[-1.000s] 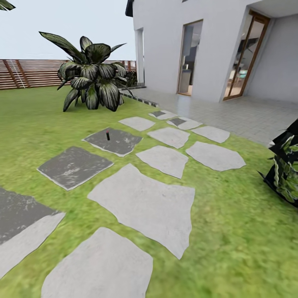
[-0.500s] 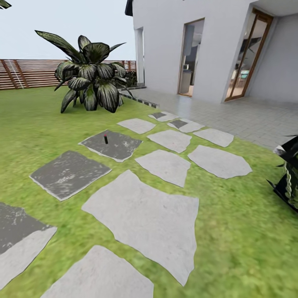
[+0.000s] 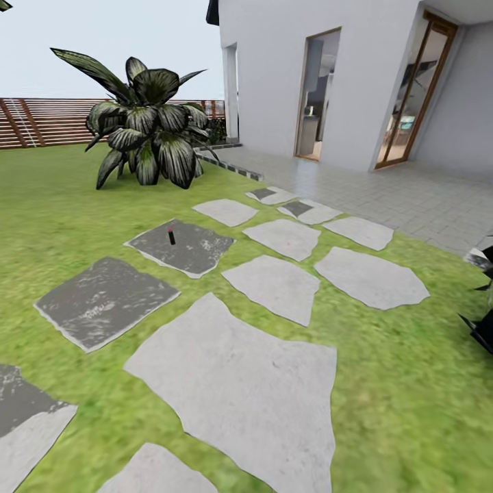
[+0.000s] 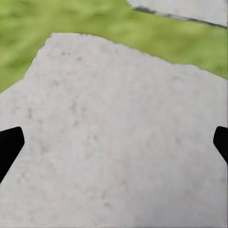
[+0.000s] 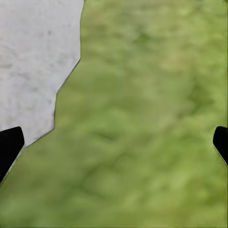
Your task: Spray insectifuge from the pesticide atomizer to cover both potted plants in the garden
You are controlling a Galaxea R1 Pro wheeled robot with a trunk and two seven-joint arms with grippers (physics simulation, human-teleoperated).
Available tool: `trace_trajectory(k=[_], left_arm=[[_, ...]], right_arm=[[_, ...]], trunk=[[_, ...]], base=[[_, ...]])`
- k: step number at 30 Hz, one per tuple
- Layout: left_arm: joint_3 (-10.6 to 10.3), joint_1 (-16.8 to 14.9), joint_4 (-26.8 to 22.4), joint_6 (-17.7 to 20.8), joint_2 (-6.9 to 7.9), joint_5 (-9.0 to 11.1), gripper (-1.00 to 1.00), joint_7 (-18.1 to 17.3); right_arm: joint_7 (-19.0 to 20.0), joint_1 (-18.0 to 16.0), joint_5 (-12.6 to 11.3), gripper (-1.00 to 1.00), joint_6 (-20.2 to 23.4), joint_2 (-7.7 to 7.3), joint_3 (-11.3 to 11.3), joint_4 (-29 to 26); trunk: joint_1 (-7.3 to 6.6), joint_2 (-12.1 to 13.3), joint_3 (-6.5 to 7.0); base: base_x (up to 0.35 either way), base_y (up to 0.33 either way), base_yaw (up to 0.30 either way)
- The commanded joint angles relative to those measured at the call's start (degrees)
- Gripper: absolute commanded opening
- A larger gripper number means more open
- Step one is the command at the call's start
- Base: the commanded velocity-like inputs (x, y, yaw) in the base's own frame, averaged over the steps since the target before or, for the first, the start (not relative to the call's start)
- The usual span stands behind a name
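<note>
The pesticide atomizer (image 3: 171,235), a tiny dark bottle with a red top, stands upright on a dark grey stepping stone (image 3: 181,246) in the garden lawn (image 3: 61,205), left of centre in the head view and some way ahead. The two potted plants are in view, one at left and one mostly cut off at the right edge. In the left wrist view my left gripper (image 4: 114,145) is open over a pale stone slab (image 4: 114,142), with nothing between its black fingertips (image 4: 9,145). In the right wrist view my right gripper (image 5: 114,142) is open above grass (image 5: 152,118) beside a stone's edge.
A huge striped-leaf plant (image 3: 144,127) stands behind the atomizer, before a brown slatted fence (image 3: 41,122). Pale stepping stones (image 3: 239,383) run from me toward the house's tiled terrace (image 3: 383,192) and glass doors (image 3: 411,89). Dark leaf tips (image 3: 483,329) cut in at the right edge.
The whole head picture has shifted: the camera has moved forward, so the stones look larger and nearer. The dark plant at the right edge has slid mostly out of frame.
</note>
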Motion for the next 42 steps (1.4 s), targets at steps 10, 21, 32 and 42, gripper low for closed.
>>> trace_trajectory(k=[10,21,32,42], left_arm=[[0.0,0.1,0.0,-0.2,0.02,-0.2,1.0,0.0],[0.1,0.1,0.0,-0.2,0.02,-0.2,1.0,0.0],[0.1,0.1,0.0,-0.2,0.02,-0.2,1.0,0.0],[0.1,0.1,0.0,-0.2,0.02,-0.2,1.0,0.0]], right_arm=[[-0.1,0.0,0.4,1.0,-0.2,0.02,-0.3,0.1],[-0.1,0.0,0.4,1.0,-0.2,0.11,-0.3,0.0],[-0.2,0.0,0.2,1.0,-0.2,0.11,-0.4,-0.2],[-0.1,0.0,0.3,1.0,-0.2,0.11,-0.4,-0.1]], trunk=[[0.02,0.0,-0.05],[0.02,0.0,-0.05],[0.02,0.0,-0.05],[0.02,0.0,-0.05]], base=[[0.34,0.0,0.0],[0.34,0.0,0.142],[0.34,0.0,0.002],[0.34,0.0,0.0]])
